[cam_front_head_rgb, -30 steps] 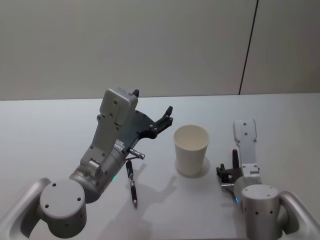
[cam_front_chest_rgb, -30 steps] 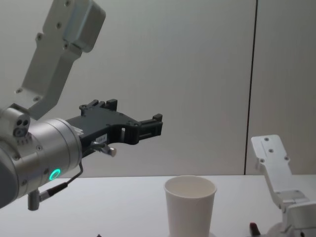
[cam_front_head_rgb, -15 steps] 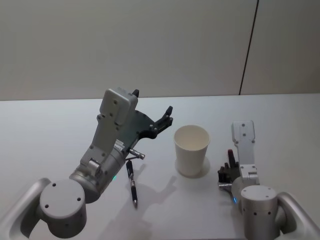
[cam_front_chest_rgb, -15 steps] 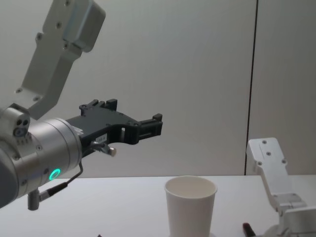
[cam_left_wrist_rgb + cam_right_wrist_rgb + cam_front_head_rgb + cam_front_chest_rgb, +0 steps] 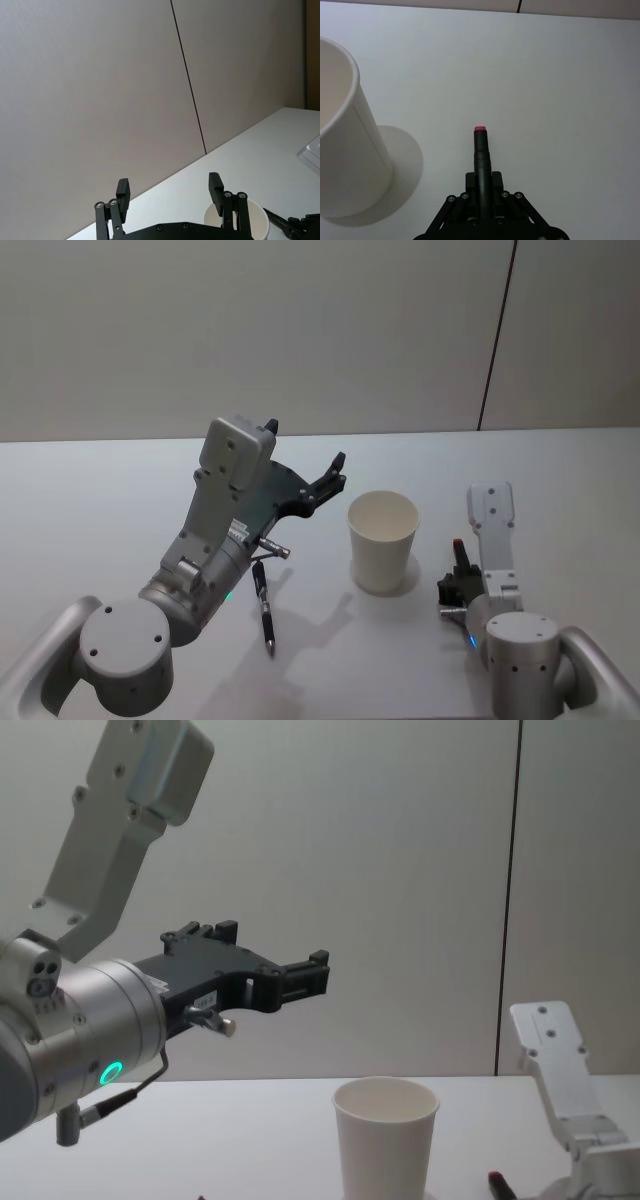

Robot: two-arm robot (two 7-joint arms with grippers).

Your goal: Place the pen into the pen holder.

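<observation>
The pen holder (image 5: 382,540) is a white paper cup standing upright at the table's middle; it also shows in the chest view (image 5: 385,1138) and the right wrist view (image 5: 345,150). My right gripper (image 5: 455,578) is low over the table just right of the cup, shut on a dark pen (image 5: 482,155) with a red end (image 5: 458,544). The pen points forward and is apart from the cup. My left gripper (image 5: 328,478) is held up in the air left of the cup, open and empty (image 5: 169,192).
A second black pen (image 5: 264,608) lies on the table under my left arm. A grey wall stands behind the table's far edge. Bare white tabletop stretches to the right of and beyond the cup.
My right gripper has closed on the pen. The left arm and the cup have not moved.
</observation>
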